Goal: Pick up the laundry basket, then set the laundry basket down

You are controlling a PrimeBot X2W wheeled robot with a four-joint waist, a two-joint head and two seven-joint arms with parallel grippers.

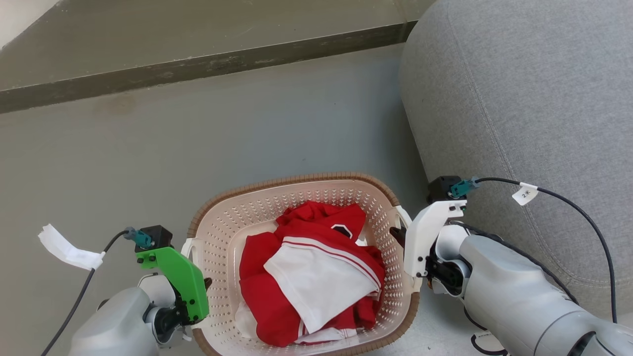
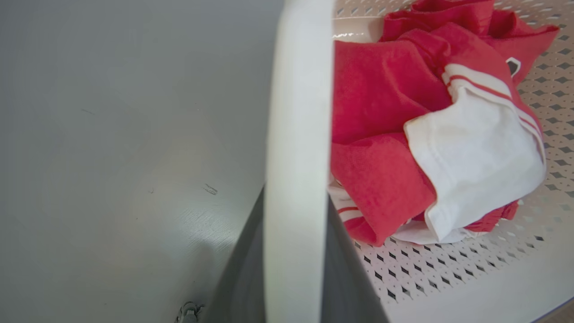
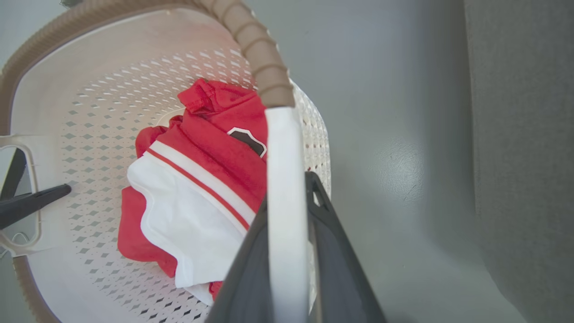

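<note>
Left fingers sit narrow, one on each side of the white left handle, clamped on it. That is the handle on the basket's side away from the sofa. Right fingers are the same, pinched on the right handle, the sofa-side one. Each handle bar runs straight up between its pair, so the grip is on the thin bar and not the wide woven rim. Gripping opposite ends looks meant to keep the load level.

The laundry basket is between the two arms, just beside the sofa, over the grey floor. Can't tell if its base is off the floor yet. Red and white clothes are bunched in the middle, slightly toward the sofa side.

Judged step: both handles gripped, for the lift or the lowering after it. Risk: the sofa-side arm has little room next to the sofa, and an uneven lowering would tilt the basket and slide the clothes.
</note>
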